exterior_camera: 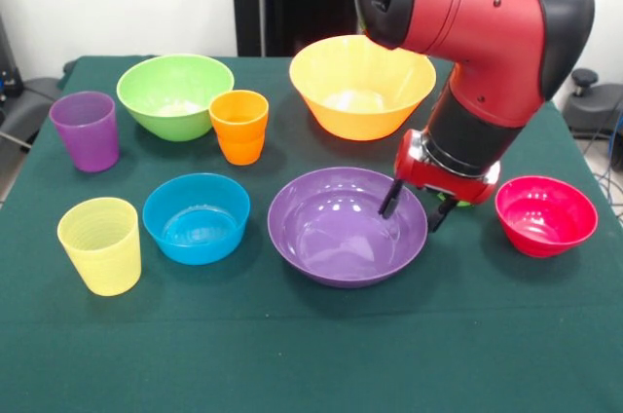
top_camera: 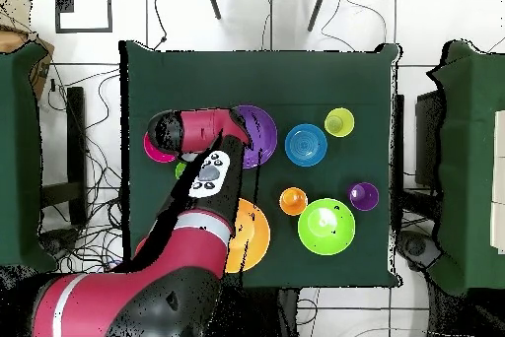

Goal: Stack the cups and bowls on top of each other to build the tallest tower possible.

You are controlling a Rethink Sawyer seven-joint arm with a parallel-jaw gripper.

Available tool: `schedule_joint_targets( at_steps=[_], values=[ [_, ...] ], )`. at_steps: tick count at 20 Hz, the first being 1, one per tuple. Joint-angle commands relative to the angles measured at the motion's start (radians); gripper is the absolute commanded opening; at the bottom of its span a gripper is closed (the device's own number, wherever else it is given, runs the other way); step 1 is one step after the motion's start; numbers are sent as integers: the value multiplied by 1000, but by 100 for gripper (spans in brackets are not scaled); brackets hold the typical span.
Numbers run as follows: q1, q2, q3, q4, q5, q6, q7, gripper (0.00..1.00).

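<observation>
green cloth covers the table, with white wall behind it. gripper hangs at the right rim of the purple bowl, its two dark fingers spread apart, one inside the rim and one outside, so the bowl's wall lies between them; whether they touch it cannot be told. just right of the gripper sits the pink-red bowl. behind stands the orange-yellow bowl, empty and on its own. left of the purple bowl lies the blue bowl, then the yellow cup. farther back are the orange cup, the light green bowl and the purple cup. nothing is stacked.
</observation>
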Motion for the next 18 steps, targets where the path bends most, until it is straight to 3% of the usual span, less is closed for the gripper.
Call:
schedule_joint_targets(
  at_steps=[1,7,15,16,18],
  values=[
    [9,53,85,13,2,-92,158,100],
    [1,51,101,24,32,-123,177,100],
    [3,54,92,-7,29,-73,158,100],
    [6,51,89,-2,22,-71,151,0],
    [5,46,92,2,14,-68,133,0]
  ],
)
